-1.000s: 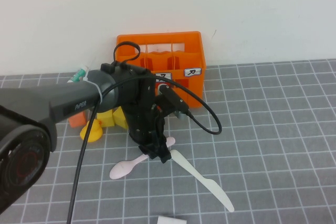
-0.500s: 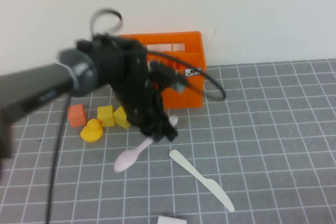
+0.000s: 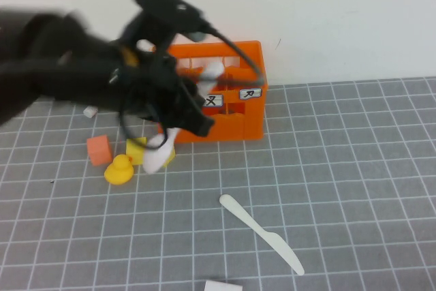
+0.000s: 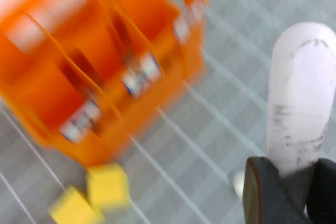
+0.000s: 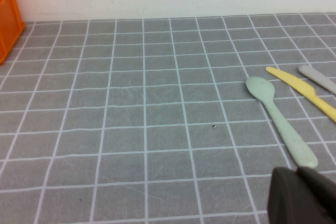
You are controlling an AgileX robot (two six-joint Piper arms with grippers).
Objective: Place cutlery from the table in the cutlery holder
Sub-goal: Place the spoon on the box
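Note:
My left gripper [image 3: 184, 117] is shut on the pale pink spoon [image 3: 158, 158] and holds it in the air, tilted, just in front of the orange cutlery holder [image 3: 246, 117]. The arm is blurred. In the left wrist view the spoon's handle [image 4: 302, 93] sticks out from between the dark fingers [image 4: 262, 192], with the holder [image 4: 68, 93] beyond it. The cream-white knife [image 3: 262, 233] lies on the gray grid table [image 3: 354, 168] at the front. My right gripper [image 5: 304, 198] shows only in its own wrist view, shut and empty, well above the table.
A yellow duck [image 3: 119, 170], an orange cube [image 3: 99, 149] and a yellow cube [image 3: 136, 148] sit left of the holder. A white object [image 3: 221, 285] lies at the front edge. Near the right gripper lie a pale green spoon [image 5: 281, 119] and a yellow knife [image 5: 302, 85].
My left gripper has lifted the pink spoon off the table and carried it back and left to the front of the orange holder. The knife has not moved.

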